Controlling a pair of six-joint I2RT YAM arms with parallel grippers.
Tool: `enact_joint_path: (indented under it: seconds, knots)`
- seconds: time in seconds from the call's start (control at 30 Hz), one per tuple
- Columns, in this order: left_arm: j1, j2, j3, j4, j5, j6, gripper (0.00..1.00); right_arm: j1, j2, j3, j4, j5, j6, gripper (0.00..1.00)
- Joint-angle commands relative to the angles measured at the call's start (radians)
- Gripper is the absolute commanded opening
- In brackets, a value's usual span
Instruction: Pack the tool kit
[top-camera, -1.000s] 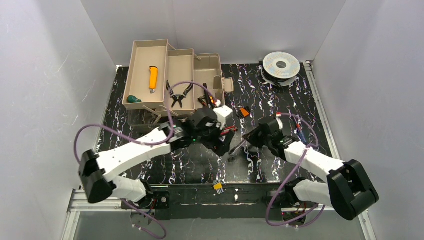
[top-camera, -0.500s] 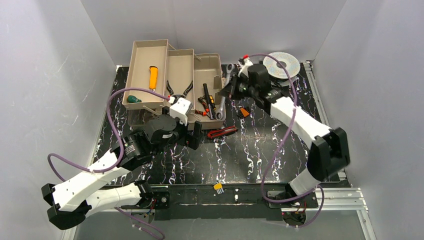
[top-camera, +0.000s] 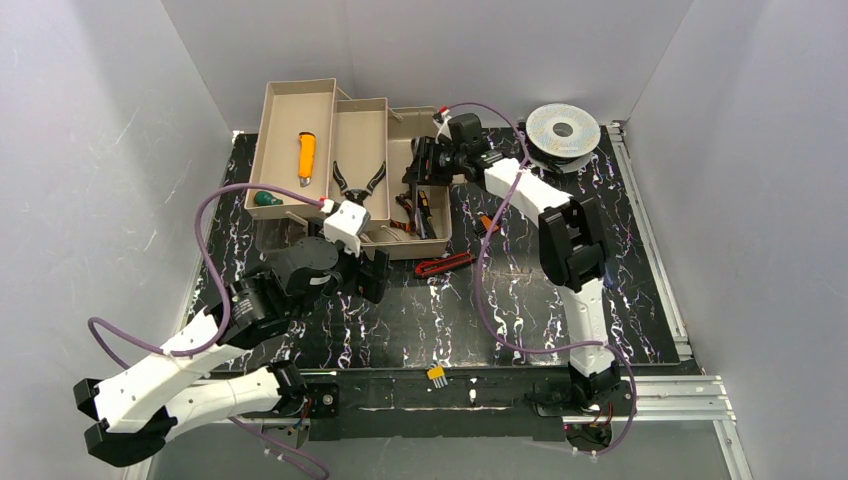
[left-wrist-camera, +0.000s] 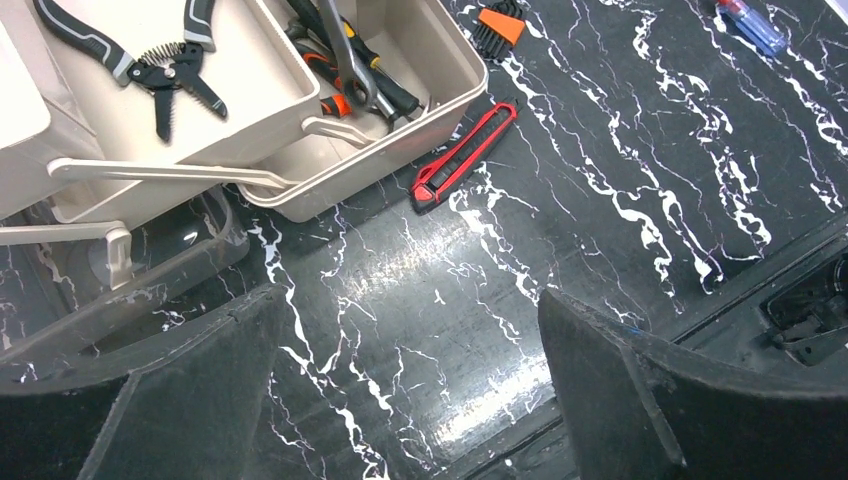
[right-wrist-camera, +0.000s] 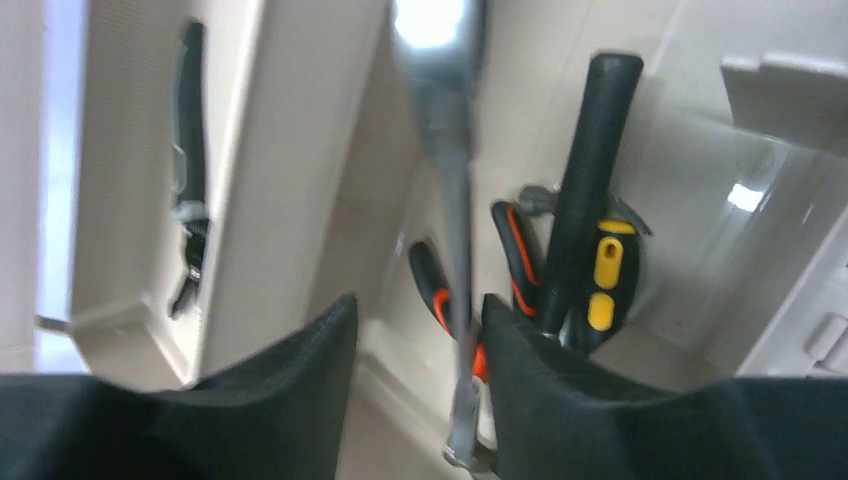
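The tan toolbox (top-camera: 296, 100) stands open at the back left with its trays folded out. A yellow knife (top-camera: 306, 157) lies in the far tray and pliers (top-camera: 357, 185) in the middle one. My right gripper (top-camera: 422, 165) hangs over the main bin, jaws apart. A blurred silver wrench (right-wrist-camera: 455, 200) stands between the fingers of the right gripper (right-wrist-camera: 418, 310), against the right one, with a gap on its left. Under it lie a black-handled tool (right-wrist-camera: 585, 170) and orange-and-black pliers (right-wrist-camera: 432, 285). My left gripper (left-wrist-camera: 410, 310) is open and empty over the table, near the bin's wall (left-wrist-camera: 400, 150).
A red utility knife (left-wrist-camera: 465, 156) lies on the black marbled table just in front of the bin. An orange hex-key set (top-camera: 487, 224) lies to its right and a blue screwdriver (left-wrist-camera: 752, 25) farther right. The silver wire spool (top-camera: 563, 130) sits at the back right. A green-handled tool (top-camera: 264, 198) lies in the left tray of the toolbox.
My right arm swung from mid-table to the toolbox carrying the wrench, and its jaws have now parted over the bin. My left arm rose and moved to the left.
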Motion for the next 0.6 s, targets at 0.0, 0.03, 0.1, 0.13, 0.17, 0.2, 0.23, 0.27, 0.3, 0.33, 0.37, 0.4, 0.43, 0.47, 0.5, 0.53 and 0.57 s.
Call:
enact_joint_path:
  seconds: [0.0,0.03,0.1,0.13,0.17,0.2,0.23,0.27,0.3,0.33,0.37,0.4,0.43,0.47,0.5,0.53,0.57]
  knots:
    - [0.002,0.017,-0.018,-0.010,0.011,0.032,0.98,0.001,-0.037,0.055,0.035,-0.050,0.033,0.68]
    - [0.002,0.026,-0.020,-0.008,0.023,0.036,0.98,0.002,-0.050,0.044,0.037,-0.042,0.034,0.72]
    - [0.002,0.042,-0.021,-0.007,0.031,0.038,0.98,0.001,-0.075,0.028,0.030,-0.031,0.032,0.77]
    - [0.000,0.048,-0.022,-0.005,0.033,0.038,0.98,0.001,-0.088,0.023,0.019,-0.025,0.028,0.78]
    - [0.002,0.053,-0.024,-0.004,0.025,0.040,0.98,0.001,-0.103,0.018,0.002,-0.018,0.020,0.80]
    - [0.001,0.058,-0.025,0.000,0.033,0.040,0.98,0.001,-0.122,0.009,-0.011,-0.005,0.008,0.81]
    - [0.002,0.062,-0.028,0.003,0.036,0.042,0.98,0.000,-0.142,-0.007,-0.023,0.009,-0.001,0.81]
    - [0.002,0.065,-0.031,0.007,0.037,0.044,0.98,0.000,-0.171,-0.027,-0.032,0.022,-0.008,0.81]
    - [0.003,0.068,-0.034,0.011,0.039,0.047,0.98,-0.002,-0.207,-0.064,-0.032,0.039,-0.022,0.80]
    - [0.001,0.070,-0.041,0.018,0.042,0.049,0.98,-0.003,-0.245,-0.113,-0.028,0.058,-0.031,0.80]
    - [0.001,0.074,-0.048,0.024,0.044,0.050,1.00,-0.005,-0.293,-0.166,-0.017,0.079,-0.039,0.79]
    - [0.002,0.078,-0.055,0.030,0.045,0.051,0.99,-0.008,-0.345,-0.231,-0.003,0.097,-0.047,0.78]
    - [0.002,0.083,-0.060,0.037,0.047,0.053,1.00,-0.014,-0.396,-0.292,0.010,0.111,-0.054,0.78]
    - [0.001,0.092,-0.065,0.043,0.051,0.056,1.00,-0.020,-0.447,-0.358,0.018,0.125,-0.066,0.77]
    - [0.001,0.099,-0.069,0.050,0.056,0.061,1.00,-0.025,-0.494,-0.415,0.020,0.137,-0.078,0.76]
    - [0.001,0.109,-0.075,0.059,0.062,0.068,1.00,-0.031,-0.542,-0.465,0.014,0.155,-0.094,0.76]
    - [0.001,0.119,-0.083,0.071,0.070,0.076,0.99,-0.037,-0.584,-0.513,-0.001,0.177,-0.108,0.76]
